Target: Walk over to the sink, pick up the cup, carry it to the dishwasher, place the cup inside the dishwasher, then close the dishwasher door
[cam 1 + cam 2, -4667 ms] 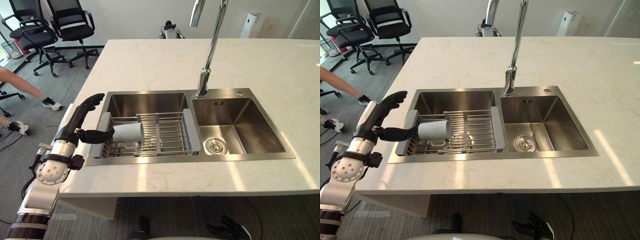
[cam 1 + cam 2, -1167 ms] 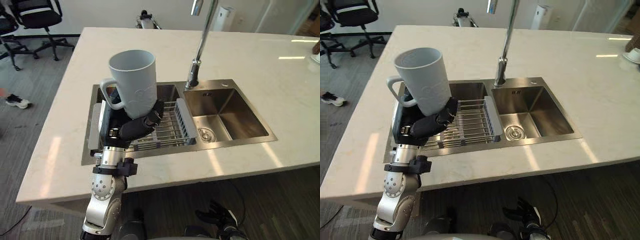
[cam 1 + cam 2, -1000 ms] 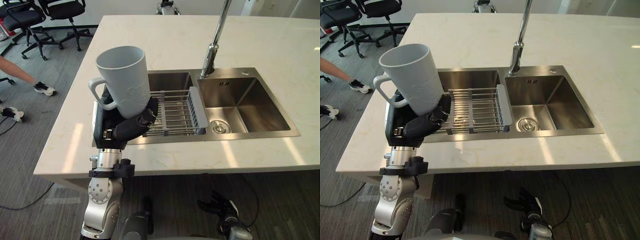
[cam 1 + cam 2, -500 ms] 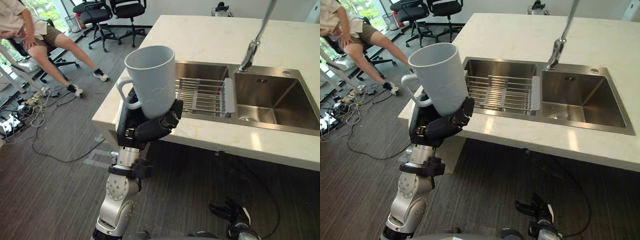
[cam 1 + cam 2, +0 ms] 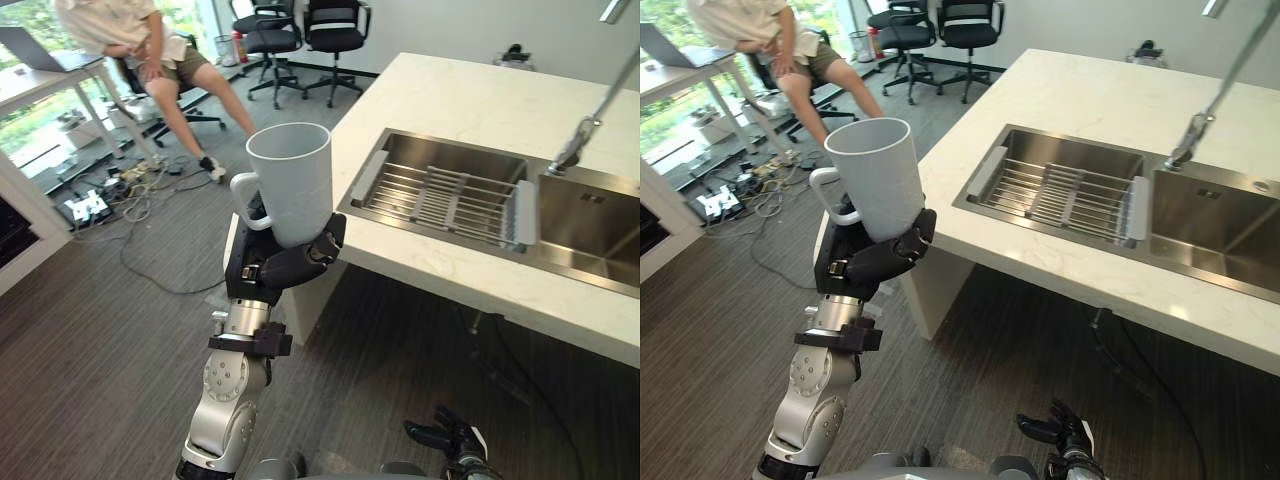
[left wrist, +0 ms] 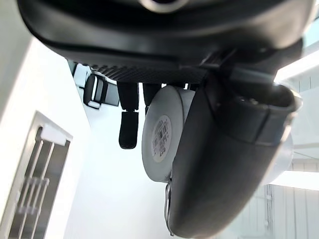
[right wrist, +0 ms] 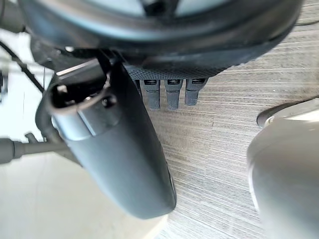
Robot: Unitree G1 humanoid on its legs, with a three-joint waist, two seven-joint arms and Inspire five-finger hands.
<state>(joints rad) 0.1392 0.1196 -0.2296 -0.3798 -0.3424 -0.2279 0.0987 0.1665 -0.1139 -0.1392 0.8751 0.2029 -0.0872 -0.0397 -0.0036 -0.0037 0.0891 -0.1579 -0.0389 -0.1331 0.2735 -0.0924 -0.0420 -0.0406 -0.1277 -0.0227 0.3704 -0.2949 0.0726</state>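
A pale grey mug [image 5: 292,180] stands upright in the air, handle pointing to my left, with my left hand [image 5: 285,265] shut round its lower part. It is held over the wood-look floor, left of the counter's corner. In the left wrist view the mug's round base [image 6: 162,134] faces the camera, and the thumb [image 6: 214,164] curls across it. My right hand [image 5: 445,438] hangs low over the floor with relaxed, spread fingers [image 7: 167,92] and holds nothing.
The white counter [image 5: 450,100] holds a double steel sink with a wire rack [image 5: 450,195] and a tall tap [image 5: 580,140] to my right. A seated person [image 5: 130,30], office chairs [image 5: 300,30], a desk and floor cables [image 5: 120,190] lie at the left rear.
The mug, which lay in the sink rack, is now lifted in my left hand. The camera has swung left and back, so the sink now sits at the right.
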